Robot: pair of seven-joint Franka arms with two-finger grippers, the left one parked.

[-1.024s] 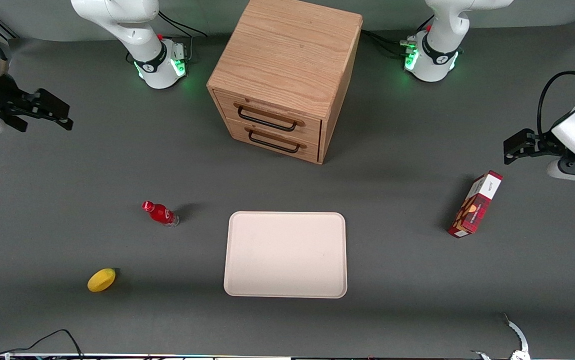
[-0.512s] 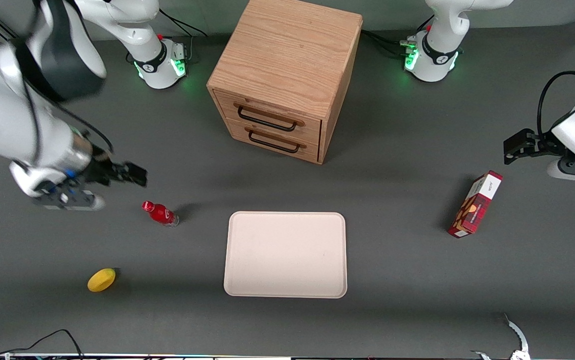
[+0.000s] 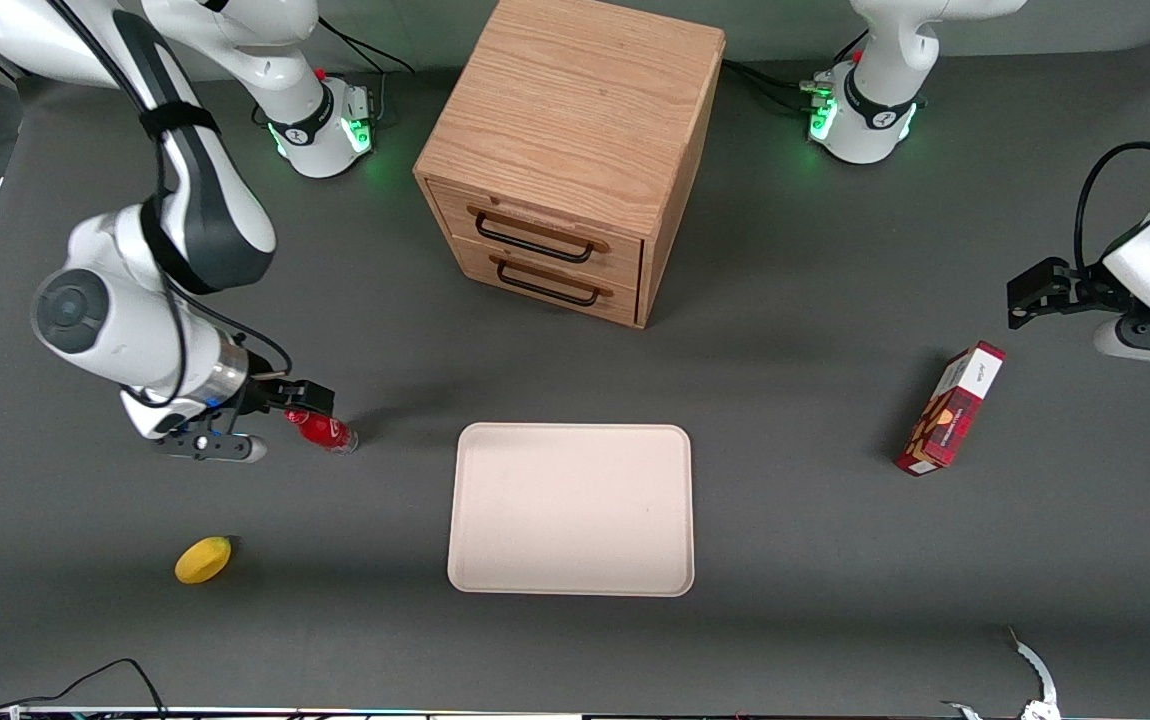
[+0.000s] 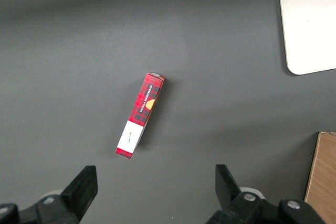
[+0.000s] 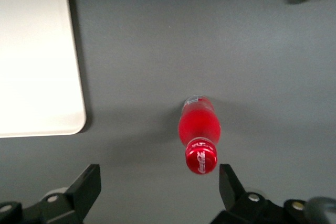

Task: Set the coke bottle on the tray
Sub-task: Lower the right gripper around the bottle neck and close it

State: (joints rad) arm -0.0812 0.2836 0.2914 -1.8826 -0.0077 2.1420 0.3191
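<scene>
Front view: the pincer, which a moment ago hung higher and farther from the coke bottle, has come down over its cap, fingers spread wide and gripping nothing. The bottle stands unmoved on the bench, near the tray.

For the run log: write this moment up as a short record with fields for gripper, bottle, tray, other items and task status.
gripper: the right arm's gripper is open, over the coke bottle's cap, not gripping it
coke bottle: stands upright on the table, beside the tray
tray: bare, nearer the front camera than the wooden cabinet
other items: yellow fruit nearer the front camera than the bottle; red plaid box toward the parked arm's end
task status: bottle not yet picked up
</scene>
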